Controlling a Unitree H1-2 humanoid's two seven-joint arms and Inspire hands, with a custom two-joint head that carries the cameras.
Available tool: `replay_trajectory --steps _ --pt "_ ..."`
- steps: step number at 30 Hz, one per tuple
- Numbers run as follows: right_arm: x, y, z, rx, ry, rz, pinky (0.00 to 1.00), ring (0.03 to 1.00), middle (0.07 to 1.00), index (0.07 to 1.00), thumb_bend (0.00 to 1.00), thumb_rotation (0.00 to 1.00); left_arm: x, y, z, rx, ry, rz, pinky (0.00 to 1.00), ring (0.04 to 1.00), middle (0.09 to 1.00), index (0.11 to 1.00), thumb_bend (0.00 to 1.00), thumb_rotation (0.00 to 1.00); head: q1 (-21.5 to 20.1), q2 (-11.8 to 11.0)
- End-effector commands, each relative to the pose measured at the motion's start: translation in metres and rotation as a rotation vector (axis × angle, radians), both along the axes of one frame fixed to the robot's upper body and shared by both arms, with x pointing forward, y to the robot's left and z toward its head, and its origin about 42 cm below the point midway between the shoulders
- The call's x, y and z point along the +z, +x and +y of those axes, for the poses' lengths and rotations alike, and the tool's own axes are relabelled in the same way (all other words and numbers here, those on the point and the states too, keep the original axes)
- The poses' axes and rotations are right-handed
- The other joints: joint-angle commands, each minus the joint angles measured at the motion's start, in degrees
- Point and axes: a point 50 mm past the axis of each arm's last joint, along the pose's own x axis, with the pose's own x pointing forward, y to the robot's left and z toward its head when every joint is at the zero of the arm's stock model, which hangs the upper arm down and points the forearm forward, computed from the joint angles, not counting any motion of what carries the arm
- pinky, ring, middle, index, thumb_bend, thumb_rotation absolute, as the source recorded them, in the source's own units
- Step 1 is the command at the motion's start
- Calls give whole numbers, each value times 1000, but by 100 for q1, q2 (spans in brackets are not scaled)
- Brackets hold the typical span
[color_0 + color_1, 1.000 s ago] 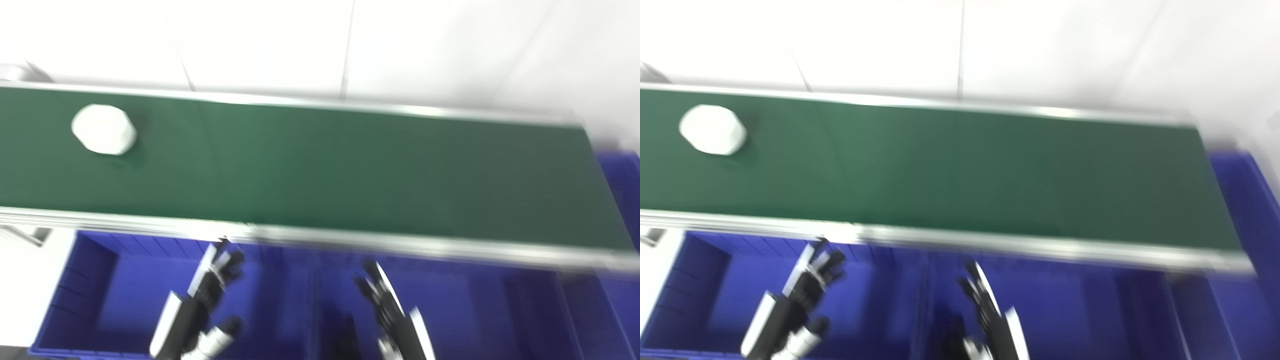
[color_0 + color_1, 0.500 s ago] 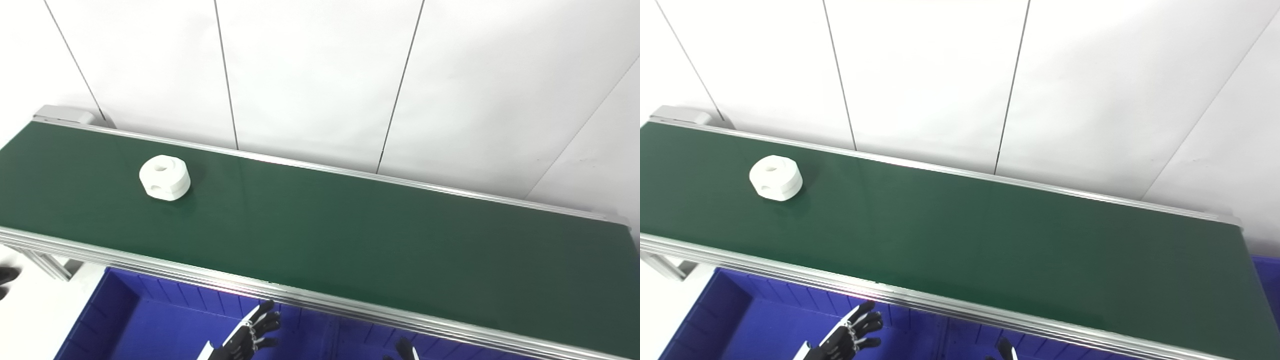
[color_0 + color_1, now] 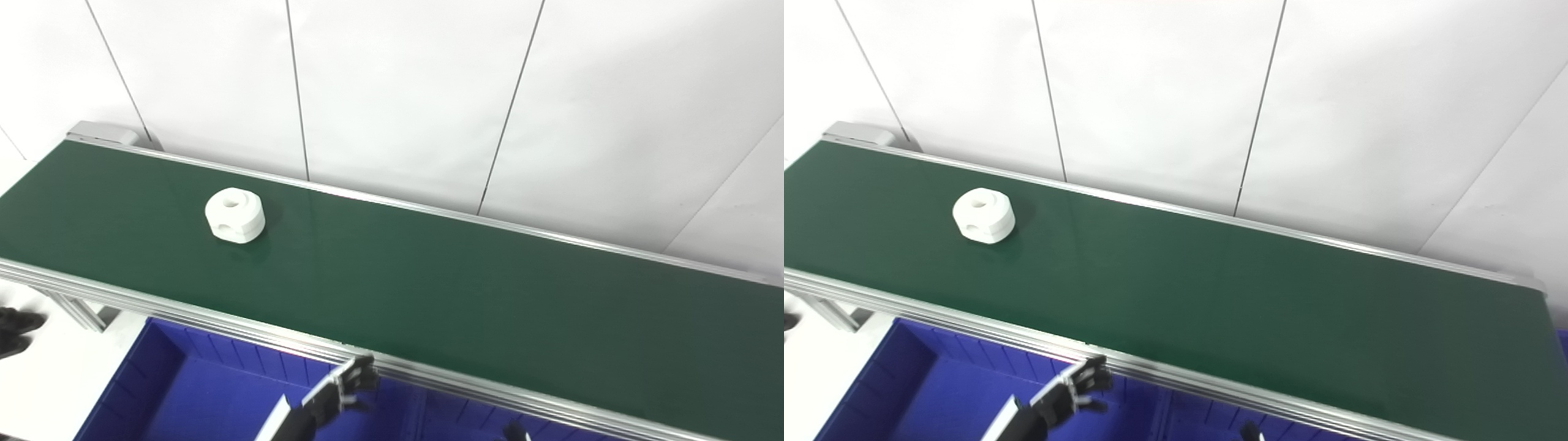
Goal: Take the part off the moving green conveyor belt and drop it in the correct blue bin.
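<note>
A white round part [image 3: 235,214] with a hole in its top lies on the green conveyor belt [image 3: 429,282], left of the middle. My left hand [image 3: 340,392] hovers over a blue bin [image 3: 184,392] just below the belt's near rail, fingers spread and holding nothing. It is well to the right of the part and nearer to me. Only a dark fingertip of my right hand [image 3: 514,432] shows at the bottom edge, too little to judge its state.
The belt runs from upper left to lower right between aluminium rails [image 3: 184,309]. White wall panels stand behind it. A second blue bin [image 3: 1200,416] adjoins the first under the rail. A dark object [image 3: 12,324] sits at the far left edge.
The camera tilted up and shifted, so the whole picture moved. The part has travelled rightward along the belt. My left hand has risen toward the near rail; my right hand dropped almost out of view.
</note>
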Motion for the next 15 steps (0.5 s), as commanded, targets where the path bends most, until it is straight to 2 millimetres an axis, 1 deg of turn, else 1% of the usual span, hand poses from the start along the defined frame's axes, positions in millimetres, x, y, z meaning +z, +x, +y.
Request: replay_trajectory --steps 1,2,4,6,7,8,10,11,12,15 --pt "10 5 1 -2 26 -77 1000 963 992 1000 936 998 34 24 7 -10 15 -129 723 847 856 864 905 506 74 -8" --pt "9 5 1 -3 27 -77 1000 956 991 1000 936 994 43 31 10 -12 24 -151 731 849 850 851 935 469 74 -8" --pt "8 6 0 -4 27 -76 1000 953 987 1000 941 992 67 53 21 -9 83 -226 722 848 852 845 969 438 133 -42" --pt "7 7 0 -5 23 -76 1000 952 983 1000 942 994 91 77 33 10 188 -332 710 833 849 844 986 422 175 -75" --pt "7 8 0 -5 22 -76 1000 955 981 1000 945 996 97 84 36 19 223 -361 693 816 839 834 996 417 175 -75" --pt "7 9 0 -3 24 -76 1000 956 980 1000 946 997 111 98 43 14 301 -402 688 810 836 831 999 415 170 -84" --pt "6 9 0 -1 27 -76 1000 961 985 1000 936 991 131 120 52 10 425 -463 719 832 854 824 1000 344 173 -91" --pt "6 9 0 -2 27 -76 1000 961 984 1000 933 992 139 128 56 11 471 -488 721 836 857 823 1000 333 173 -91" --pt "6 9 0 -3 27 -74 1000 963 982 1000 928 992 147 141 60 9 547 -521 736 855 873 834 995 323 173 -91" --pt "6 9 0 -4 28 -73 1000 963 979 1000 922 992 162 168 69 16 703 -570 747 867 893 849 990 305 173 -91"
